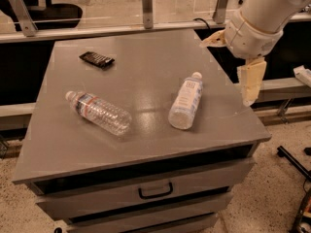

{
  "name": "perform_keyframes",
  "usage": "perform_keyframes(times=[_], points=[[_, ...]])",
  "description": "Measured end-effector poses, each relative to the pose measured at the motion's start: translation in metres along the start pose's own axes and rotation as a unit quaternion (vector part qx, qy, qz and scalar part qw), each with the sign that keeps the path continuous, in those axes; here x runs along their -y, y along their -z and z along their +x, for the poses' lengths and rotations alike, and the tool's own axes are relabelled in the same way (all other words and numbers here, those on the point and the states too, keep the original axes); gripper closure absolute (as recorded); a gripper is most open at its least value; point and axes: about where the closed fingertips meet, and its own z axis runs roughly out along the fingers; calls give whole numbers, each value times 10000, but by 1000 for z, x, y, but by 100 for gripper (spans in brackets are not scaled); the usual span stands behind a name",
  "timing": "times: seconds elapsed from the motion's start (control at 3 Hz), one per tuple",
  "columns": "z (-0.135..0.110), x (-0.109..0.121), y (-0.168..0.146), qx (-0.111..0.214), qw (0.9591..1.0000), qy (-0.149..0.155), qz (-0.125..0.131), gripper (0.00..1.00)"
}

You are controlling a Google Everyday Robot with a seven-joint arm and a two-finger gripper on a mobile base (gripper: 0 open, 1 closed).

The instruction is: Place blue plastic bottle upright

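Approach step: gripper [225,73], fingers apart and empty, hangs near the cap end of the lying blue bottle [185,103]; next, descend and grasp it.

The grey bench [146,57] is carrying three things. The blue plastic bottle [186,103] is lying on its side right of centre, and a clear ribbed bottle [99,113] is lying well apart to its left. A small dark flat object [97,58] is resting near the far left corner. My hand [251,89] is hovering over the bench's right edge.
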Motion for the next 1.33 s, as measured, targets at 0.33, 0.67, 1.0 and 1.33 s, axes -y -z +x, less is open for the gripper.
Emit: perform_keyframes(times=[0.33, 0.67, 1.0, 1.33], points=[[0, 0, 0, 0, 10000, 0, 1, 0], [5, 5, -14, -147, 9986, 487, -140, 0], [4, 11, -39, -233, 9911, 1236, -430, 0], [-3, 17, -65, -187, 9792, 1927, -613, 0]])
